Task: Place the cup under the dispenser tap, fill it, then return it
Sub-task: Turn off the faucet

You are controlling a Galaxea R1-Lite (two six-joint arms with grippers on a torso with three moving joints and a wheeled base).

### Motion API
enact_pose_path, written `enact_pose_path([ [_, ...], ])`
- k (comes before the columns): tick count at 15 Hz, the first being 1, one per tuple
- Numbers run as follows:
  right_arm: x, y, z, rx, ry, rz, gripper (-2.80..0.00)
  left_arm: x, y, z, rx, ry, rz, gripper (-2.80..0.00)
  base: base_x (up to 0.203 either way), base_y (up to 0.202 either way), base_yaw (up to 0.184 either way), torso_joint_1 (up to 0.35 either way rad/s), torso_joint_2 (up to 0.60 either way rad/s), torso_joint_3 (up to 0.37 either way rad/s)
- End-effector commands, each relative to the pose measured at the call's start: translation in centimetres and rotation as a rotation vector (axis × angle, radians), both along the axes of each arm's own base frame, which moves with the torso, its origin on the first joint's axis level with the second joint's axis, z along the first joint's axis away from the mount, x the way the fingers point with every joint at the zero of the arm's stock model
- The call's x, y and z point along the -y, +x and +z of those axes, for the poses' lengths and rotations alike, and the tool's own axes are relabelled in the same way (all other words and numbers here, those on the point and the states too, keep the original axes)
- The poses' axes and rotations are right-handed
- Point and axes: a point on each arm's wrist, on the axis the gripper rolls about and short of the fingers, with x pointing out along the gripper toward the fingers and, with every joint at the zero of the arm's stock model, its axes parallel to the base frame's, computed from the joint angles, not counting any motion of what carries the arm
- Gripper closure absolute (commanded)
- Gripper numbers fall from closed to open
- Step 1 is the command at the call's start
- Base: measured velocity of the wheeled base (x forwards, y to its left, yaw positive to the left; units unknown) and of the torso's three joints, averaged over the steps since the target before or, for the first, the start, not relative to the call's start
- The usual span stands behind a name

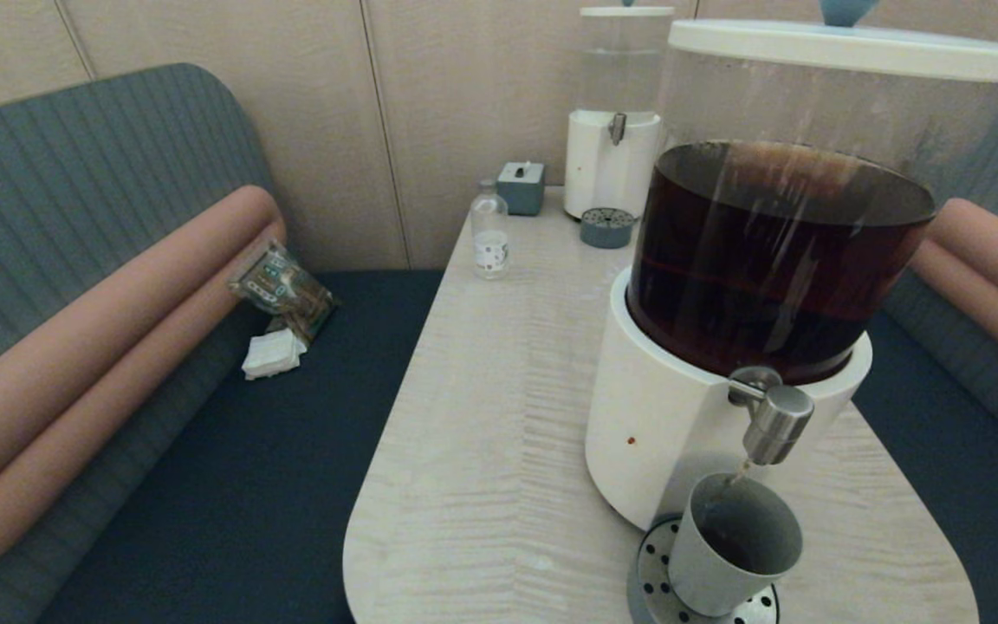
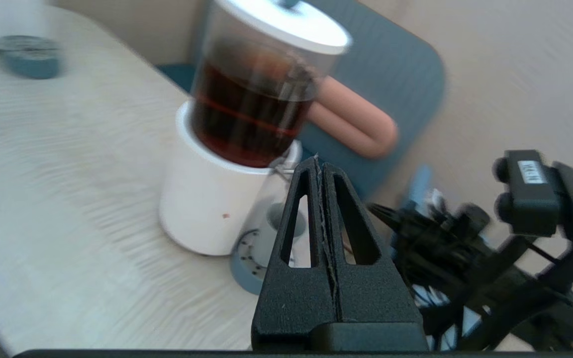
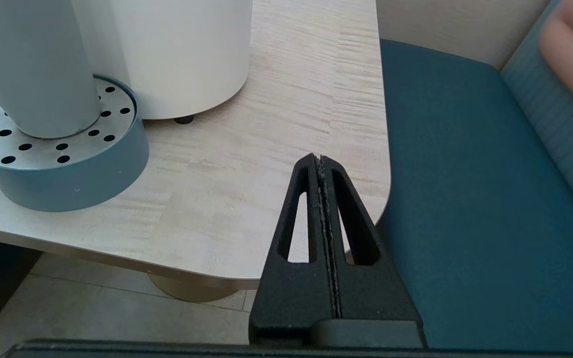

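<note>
The grey cup (image 1: 729,546) stands on the perforated drip tray (image 1: 651,594) under the dispenser tap (image 1: 772,420), the steel spout of the large dispenser (image 1: 681,425) of dark brown liquid. A thin stream runs from the tap into the cup, which has dark liquid in it. Neither gripper shows in the head view. My left gripper (image 2: 320,161) is shut and empty, off the table's near side, with the cup (image 2: 266,233) beyond it. My right gripper (image 3: 320,158) is shut and empty over the table's near right corner, apart from the cup (image 3: 33,69) and the tray (image 3: 62,174).
On the table (image 1: 482,451), at the far end, stand a smaller clear-liquid dispenser (image 1: 612,165), its small tray (image 1: 607,228), a grey box (image 1: 521,186) and a glass bottle (image 1: 490,234). Padded benches flank the table. A packet (image 1: 282,290) and napkins (image 1: 274,355) lie on the left seat.
</note>
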Motion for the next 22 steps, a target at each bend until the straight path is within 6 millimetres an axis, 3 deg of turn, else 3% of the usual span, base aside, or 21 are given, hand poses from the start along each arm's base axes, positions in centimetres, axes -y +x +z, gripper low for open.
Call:
enact_pose_path([
  [1, 0.0, 0.0, -0.3, -0.005, -0.001, 0.001, 0.0, 0.1, 3.6, 0.2, -0.046, 0.007, -0.02, 0.0, 0.0, 0.0, 0.0, 0.0, 0.0, 0.0],
  [4, 0.0, 0.0, -0.3, -0.005, -0.001, 0.001, 0.0, 1.3, 7.3, -0.8, -0.041, 0.081, -0.081, 0.0, 0.0, 0.0, 0.0, 0.0, 0.0, 0.0],
  [6, 0.0, 0.0, -0.3, -0.005, -0.001, 0.001, 0.0, 2.2, 9.4, -1.6, 0.019, 0.166, -0.025, 0.0, 0.0, 0.0, 0.0, 0.0, 0.0, 0.0],
  [10, 0.0, 0.0, -0.3, -0.005, -0.001, 0.001, 0.0, 3.8, 11.8, -3.2, 0.203, 0.495, 0.089, 0.0, 0.0, 0.0, 0.0, 0.0, 0.0, 0.0],
  [12, 0.0, 0.0, -0.3, -0.006, -0.001, 0.001, 0.0, 5.1, 11.9, -4.1, 0.308, 0.732, 0.093, 0.0, 0.0, 0.0, 0.0, 0.0, 0.0, 0.0],
  [14, 0.0, 0.0, -0.3, -0.006, -0.001, 0.001, 0.0, 7.9, 11.6, -4.8, 0.373, 0.826, 0.006, 0.0, 0.0, 0.0, 0.0, 0.0, 0.0, 0.0],
  [18, 0.0, 0.0, -0.3, -0.005, -0.001, 0.001, 0.0, 13.0, 10.1, -5.8, 0.442, 0.835, -0.191, 0.0, 0.0, 0.0, 0.0, 0.0, 0.0, 0.0],
  [22, 0.0, 0.0, -0.3, -0.006, -0.001, 0.001, 0.0, 16.8, 8.9, -6.8, 0.483, 0.832, -0.32, 0.0, 0.0, 0.0, 0.0, 0.0, 0.0, 0.0],
])
